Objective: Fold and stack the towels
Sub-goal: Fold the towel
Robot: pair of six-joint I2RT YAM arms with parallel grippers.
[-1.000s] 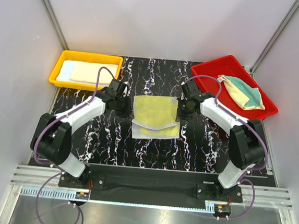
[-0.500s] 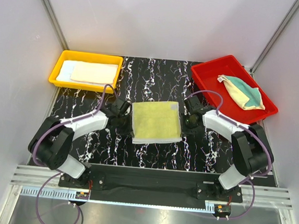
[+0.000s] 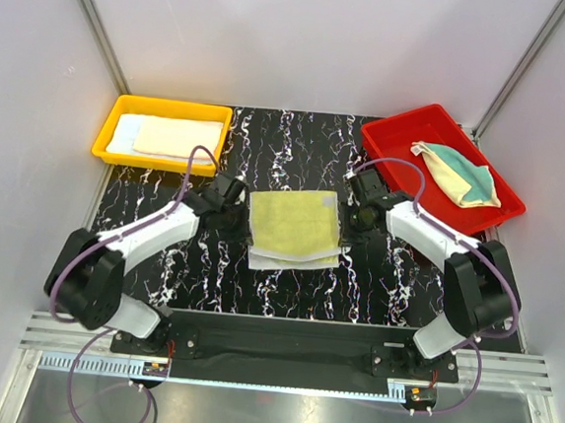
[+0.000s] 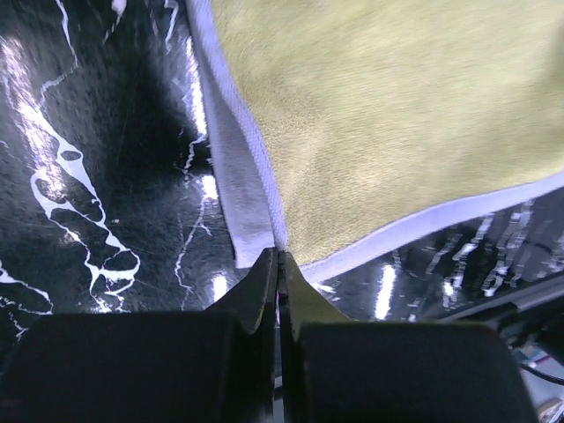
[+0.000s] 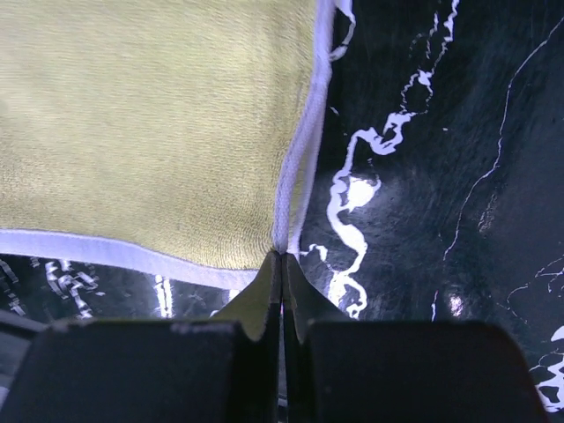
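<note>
showing from above the yellow towel [image 3: 294, 230] lying on the table [image 3: 288, 143] between left gripper [image 3: 243, 212] and right gripper [image 3: 349, 217], one per side edge. left wrist: jaws closed on the towel's left hem. right wrist: jaws closed on its right hem, cloth stretching leftward.

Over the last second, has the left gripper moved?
Yes: the left gripper, pinching the yellow towel, has drawn away from the yellow tray, toward the near edge.

The yellow towel [image 3: 294, 229] still has its near edge lifted now (a pale strip shows along that edge). Your left gripper [image 4: 278, 261] and right gripper [image 5: 282, 261] sit nearer the bases than a second ago.
</note>
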